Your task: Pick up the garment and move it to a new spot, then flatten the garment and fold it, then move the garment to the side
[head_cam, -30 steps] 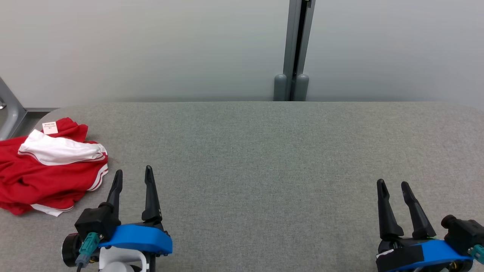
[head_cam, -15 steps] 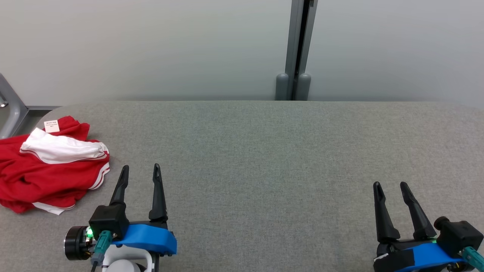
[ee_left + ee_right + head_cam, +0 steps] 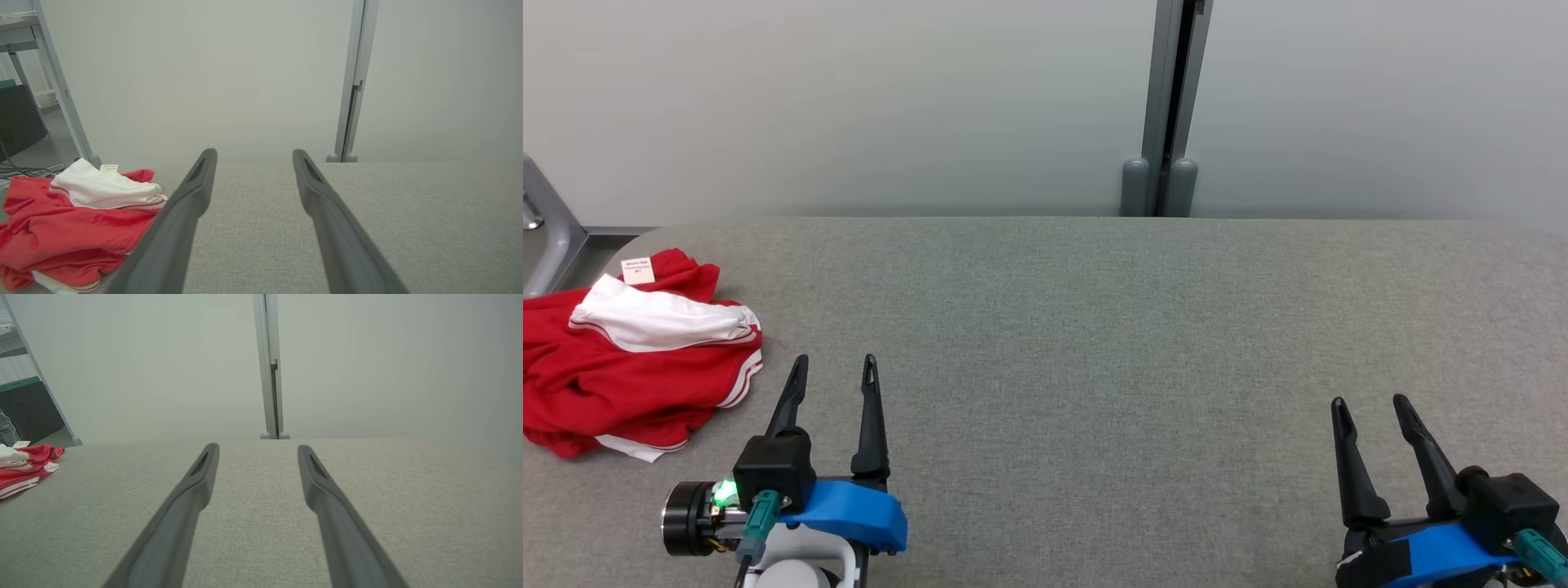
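A crumpled red garment (image 3: 629, 384) with white panels and white stripes lies bunched at the far left of the grey table (image 3: 1094, 327); part of it hangs past the left edge. A small white label sits on its top. The left wrist view shows the garment (image 3: 69, 228) at lower left, and the right wrist view shows the garment (image 3: 20, 467) at the far left. My left gripper (image 3: 836, 363) stands open just right of the garment, holding nothing. My right gripper (image 3: 1368, 404) stands open at the lower right, far from the cloth. Each wrist view has its own gripper open: left gripper (image 3: 253, 153), right gripper (image 3: 258, 448).
A pale wall runs behind the table, with a grey vertical post (image 3: 1168, 106) at its middle. A grey metal frame leg (image 3: 547, 237) stands beyond the table's left corner. Dark equipment and cables (image 3: 20, 122) sit on the floor at the left.
My left gripper has shifted a little to the right and turned at the wrist. The right gripper has turned slightly. The head camera has drifted a bit. The garment lies as before.
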Controlling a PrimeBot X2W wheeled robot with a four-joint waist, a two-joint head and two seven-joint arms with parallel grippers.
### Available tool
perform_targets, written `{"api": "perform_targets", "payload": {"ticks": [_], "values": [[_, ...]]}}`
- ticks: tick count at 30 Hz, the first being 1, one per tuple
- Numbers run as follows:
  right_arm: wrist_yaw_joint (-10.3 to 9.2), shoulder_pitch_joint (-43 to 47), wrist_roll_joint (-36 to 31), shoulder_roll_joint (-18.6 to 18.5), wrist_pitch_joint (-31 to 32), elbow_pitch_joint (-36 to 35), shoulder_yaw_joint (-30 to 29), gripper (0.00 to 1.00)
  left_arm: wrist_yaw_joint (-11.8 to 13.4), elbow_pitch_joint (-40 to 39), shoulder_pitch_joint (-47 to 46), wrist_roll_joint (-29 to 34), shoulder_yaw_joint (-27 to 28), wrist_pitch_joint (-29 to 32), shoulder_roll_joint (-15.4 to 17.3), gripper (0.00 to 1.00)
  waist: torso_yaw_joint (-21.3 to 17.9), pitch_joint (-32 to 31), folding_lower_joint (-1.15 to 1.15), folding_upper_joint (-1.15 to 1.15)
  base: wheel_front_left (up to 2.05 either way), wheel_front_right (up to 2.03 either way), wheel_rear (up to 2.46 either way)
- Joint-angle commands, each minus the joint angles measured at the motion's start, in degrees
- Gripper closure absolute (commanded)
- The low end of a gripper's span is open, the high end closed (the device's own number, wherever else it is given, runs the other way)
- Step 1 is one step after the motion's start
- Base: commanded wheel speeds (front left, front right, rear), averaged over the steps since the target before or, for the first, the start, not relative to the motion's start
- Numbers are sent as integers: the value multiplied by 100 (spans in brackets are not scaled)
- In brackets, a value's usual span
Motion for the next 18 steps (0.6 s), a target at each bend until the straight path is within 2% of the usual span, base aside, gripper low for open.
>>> {"api": "perform_targets", "payload": {"ticks": [1,18], "values": [[10,57,-107,-40,38,-42,-37,0,32,-34,6,108,-13,19,24,0,-1,7,0,0,0,0,0],[7,114,-5,-38,267,-134,-135,0,104,-72,60,-76,-54,260,55,0,-1,12,0,0,0,0,0]]}}
